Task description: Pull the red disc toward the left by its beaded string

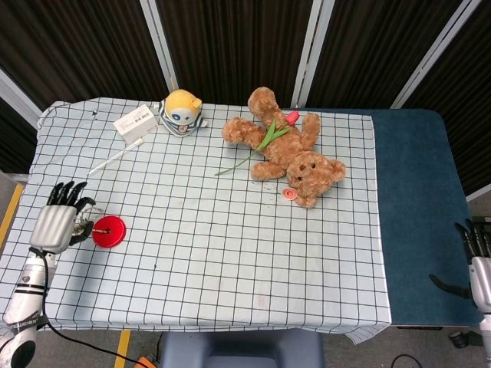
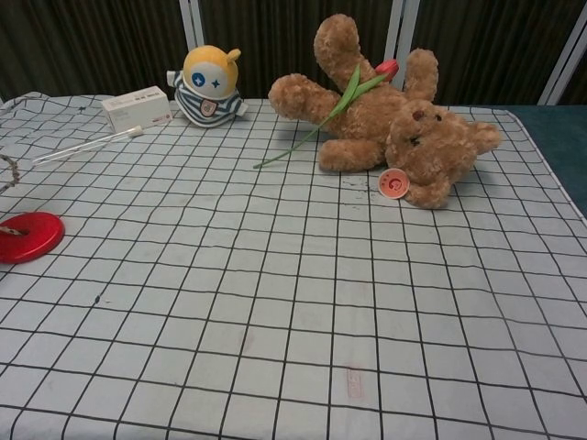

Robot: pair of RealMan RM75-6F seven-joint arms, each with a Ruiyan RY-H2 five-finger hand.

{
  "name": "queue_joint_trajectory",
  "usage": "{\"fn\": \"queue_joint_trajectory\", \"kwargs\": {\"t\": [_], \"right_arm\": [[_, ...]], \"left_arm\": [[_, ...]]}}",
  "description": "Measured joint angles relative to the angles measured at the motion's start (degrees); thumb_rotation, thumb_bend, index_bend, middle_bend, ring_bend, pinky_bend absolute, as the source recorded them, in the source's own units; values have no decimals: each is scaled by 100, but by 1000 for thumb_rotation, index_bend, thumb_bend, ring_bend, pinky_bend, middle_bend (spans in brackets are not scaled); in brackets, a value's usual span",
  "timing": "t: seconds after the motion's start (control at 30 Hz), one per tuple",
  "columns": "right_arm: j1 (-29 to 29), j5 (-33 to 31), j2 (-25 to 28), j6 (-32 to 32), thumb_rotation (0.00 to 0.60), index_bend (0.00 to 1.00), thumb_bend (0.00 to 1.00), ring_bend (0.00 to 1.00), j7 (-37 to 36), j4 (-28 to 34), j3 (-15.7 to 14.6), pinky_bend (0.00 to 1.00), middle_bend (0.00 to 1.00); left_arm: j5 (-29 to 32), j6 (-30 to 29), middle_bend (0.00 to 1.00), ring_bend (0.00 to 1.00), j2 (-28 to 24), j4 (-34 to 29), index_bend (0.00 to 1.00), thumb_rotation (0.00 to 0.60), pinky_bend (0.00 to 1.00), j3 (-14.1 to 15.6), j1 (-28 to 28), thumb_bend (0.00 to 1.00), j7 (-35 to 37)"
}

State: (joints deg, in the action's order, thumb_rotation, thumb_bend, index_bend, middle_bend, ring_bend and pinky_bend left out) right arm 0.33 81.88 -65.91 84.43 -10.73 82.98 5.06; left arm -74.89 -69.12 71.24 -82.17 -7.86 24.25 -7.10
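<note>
The red disc lies flat near the left edge of the checked cloth; the chest view has it at the far left. My left hand is held above the cloth just left of the disc, its fingers stretched out and apart, pointing away from me. A short bit of the beaded string shows by the fingertips and again at the frame edge. The rest of the string is hidden under the hand. My right hand hangs off the table's right edge, holding nothing.
A brown teddy bear with a tulip lies at the back middle. A yellow-headed doll, a white box and a thin white stick sit at the back left. A dark blue mat covers the right side.
</note>
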Motion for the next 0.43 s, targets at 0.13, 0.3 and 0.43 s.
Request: {"fn": "queue_joint_trajectory", "kwargs": {"t": [0.13, 0.3, 0.43], "right_arm": [[-7, -9, 3, 10, 600, 0, 29, 0, -9, 5, 3, 0, 0], [-42, 29, 2, 111, 600, 0, 29, 0, 0, 85, 0, 0, 0], [-66, 81, -55, 169, 600, 0, 29, 0, 89, 119, -32, 0, 0]], "left_arm": [[21, 155, 0, 0, -182, -292, 0, 600, 0, 47, -13, 281, 159], [-328, -328, 0, 0, -440, -595, 0, 600, 0, 177, -195, 289, 379], [-851, -972, 0, 0, -430, -550, 0, 600, 0, 439, -544, 294, 408]]}}
